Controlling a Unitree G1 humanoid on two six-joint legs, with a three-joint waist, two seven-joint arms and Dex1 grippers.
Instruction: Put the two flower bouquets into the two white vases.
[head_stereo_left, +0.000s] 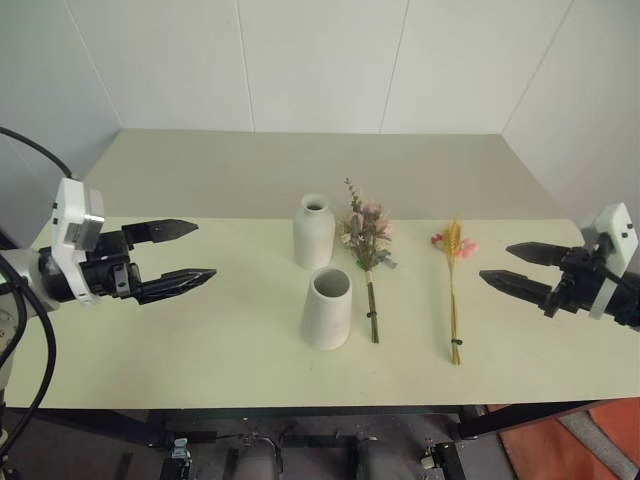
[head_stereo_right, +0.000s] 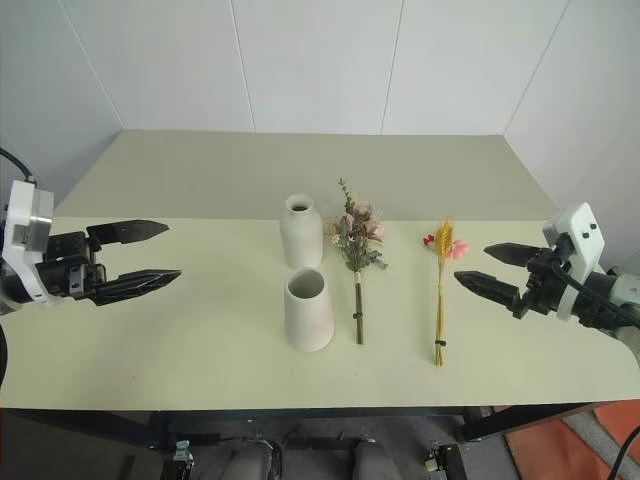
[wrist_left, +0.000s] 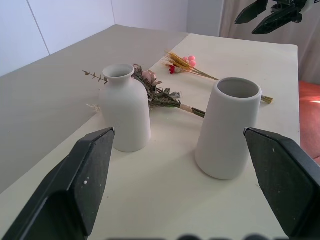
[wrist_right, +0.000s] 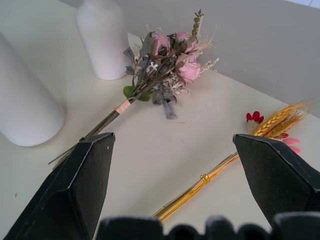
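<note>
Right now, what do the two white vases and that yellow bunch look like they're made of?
Bottle-shaped vase and cone vase: likely matte ceramic, chalky white with no glare. Yellow bunch: seemingly dried wheat-like stalks, straw-gold, with small pink-red blooms; possibly artificial.

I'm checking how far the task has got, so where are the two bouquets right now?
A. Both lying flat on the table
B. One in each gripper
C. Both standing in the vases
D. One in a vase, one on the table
A: the rose bouquet and the wheat bouquet lie flat on the table beside the empty vases, with both grippers open and apart from them.
</note>
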